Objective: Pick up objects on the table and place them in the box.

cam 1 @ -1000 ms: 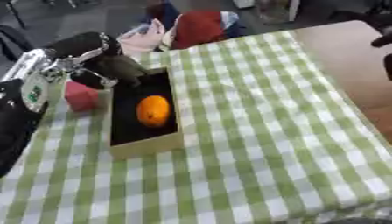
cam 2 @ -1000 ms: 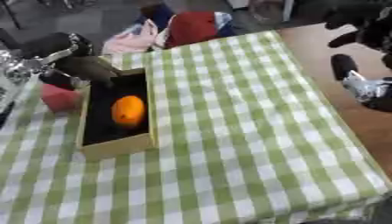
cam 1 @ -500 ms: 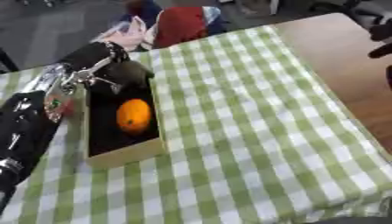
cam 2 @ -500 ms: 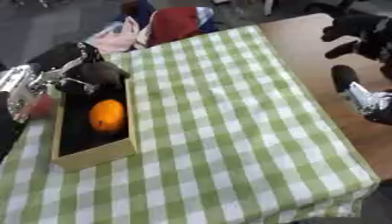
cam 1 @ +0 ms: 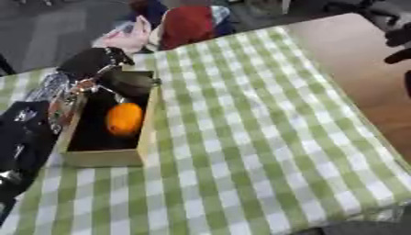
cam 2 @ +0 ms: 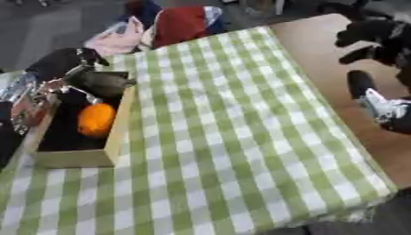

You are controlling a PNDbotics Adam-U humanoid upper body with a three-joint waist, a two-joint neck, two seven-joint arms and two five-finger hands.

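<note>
Nearest, at 9 o'clock on the counter (cam 2: 241,137) with its green-and-white check cloth: open wooden box (cam 1: 147,133), dark inside, long side running toward 12 o'clock. Resting in the middle of the box: an orange (cam 1: 124,119), touching no wall that can be made out. Just beyond the orange, at the box's far end: left hand (cam 1: 128,82), black with silver joints, fingers opened round a dark rounded object (cam 2: 100,81) at the far end of the box; whether that object touches the box floor cannot be told. Off at 3 o'clock, well apart from the box, above the bare brown wood: right hand (cam 2: 373,34), black, fingers curled, holding nothing. Farthest, at 12 o'clock past the counter's edge: heaped red and pink cloth (cam 2: 178,23).
</note>
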